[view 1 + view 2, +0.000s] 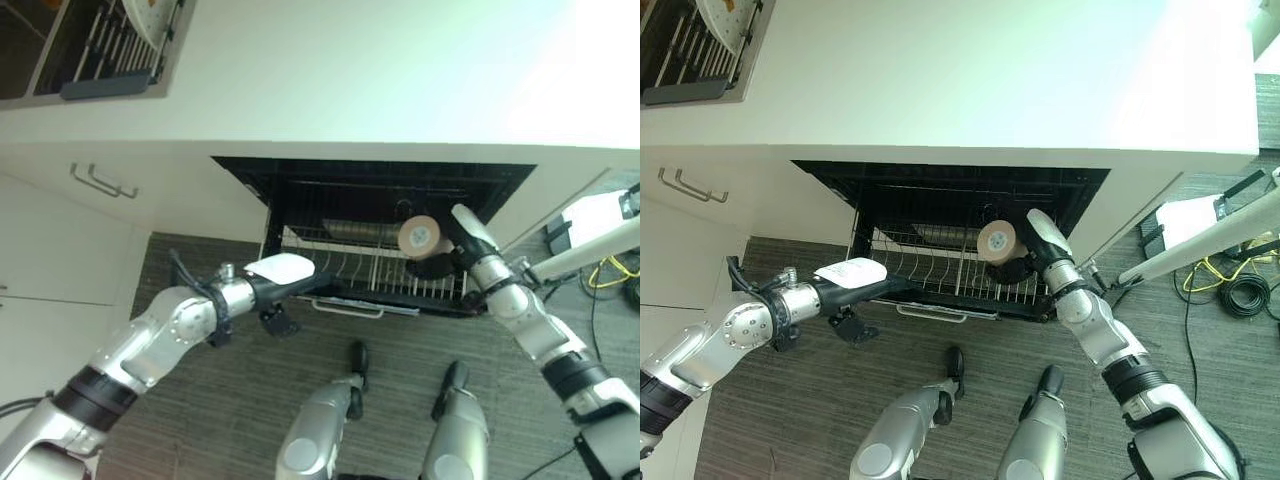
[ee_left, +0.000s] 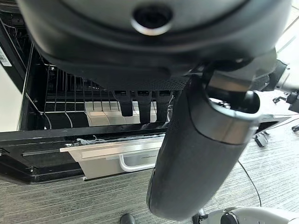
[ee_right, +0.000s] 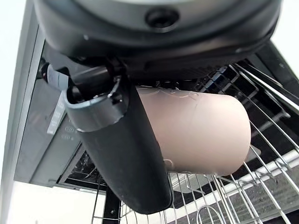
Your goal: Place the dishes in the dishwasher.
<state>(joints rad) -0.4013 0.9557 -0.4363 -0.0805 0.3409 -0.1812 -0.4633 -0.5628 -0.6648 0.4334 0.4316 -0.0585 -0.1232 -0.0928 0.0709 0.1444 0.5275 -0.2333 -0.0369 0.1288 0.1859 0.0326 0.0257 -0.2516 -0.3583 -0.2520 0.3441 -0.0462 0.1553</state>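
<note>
The dishwasher (image 1: 300,180) under the counter stands open, its wire rack (image 1: 340,268) pulled out over the floor. My right hand (image 1: 455,255) holds a beige cup (image 1: 420,236) upside down above the rack's right part; in the right wrist view the thumb (image 3: 126,154) and fingers wrap round the cup (image 3: 201,130), with rack wires (image 3: 261,154) just past it. My left hand (image 1: 285,285) is at the rack's front left corner, fingers (image 2: 140,100) stretched over the front edge, holding nothing. A silver handle (image 2: 140,161) runs along the front.
On the counter at the far left a drying rack (image 1: 110,45) holds a plate. A grey metal dish (image 1: 355,232) lies at the back of the wire rack. Cabinet doors with handles (image 1: 100,180) are on the left. Cables (image 1: 610,270) lie on the floor at the right.
</note>
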